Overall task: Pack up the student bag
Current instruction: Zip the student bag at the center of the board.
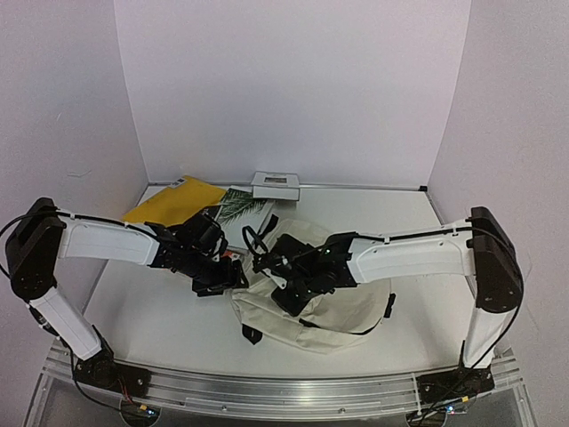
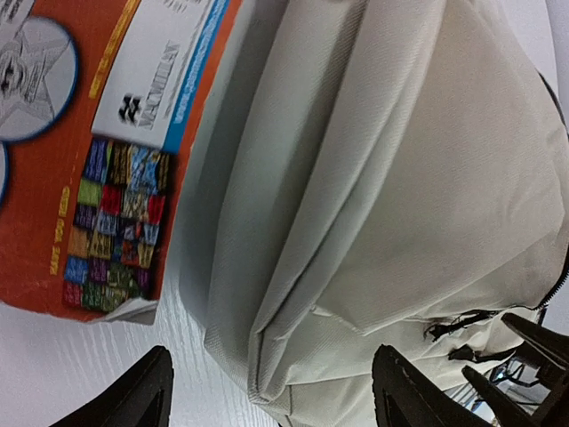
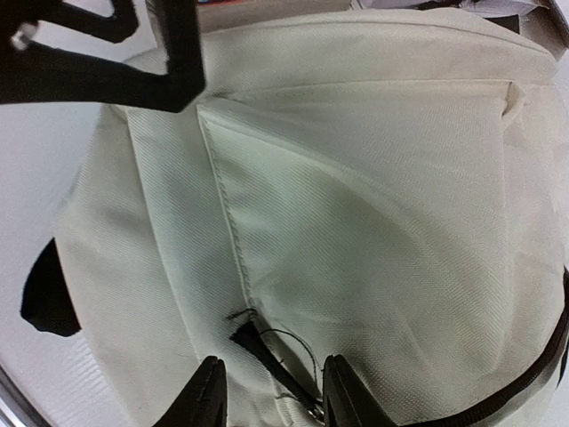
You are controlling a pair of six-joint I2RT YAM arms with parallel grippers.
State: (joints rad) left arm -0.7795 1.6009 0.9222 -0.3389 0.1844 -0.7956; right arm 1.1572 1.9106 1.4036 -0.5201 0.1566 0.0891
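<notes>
Student bag [image 1: 331, 313] lies flat mid-table, looks unzipped. Left gripper [image 2: 271, 396] spread wide at its edge; right gripper [image 3: 268, 391] parted, straddling zipper pull [image 3: 260, 345]. Opening step, I judge; next: pinch fabric, spread mouth.

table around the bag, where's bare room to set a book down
Bare table near-left, between the left arm and the front rail; also far-right, behind the right arm. Crowded: far-left holds a yellow envelope and a book, a grey box beside them; the student bag fills the centre.
</notes>
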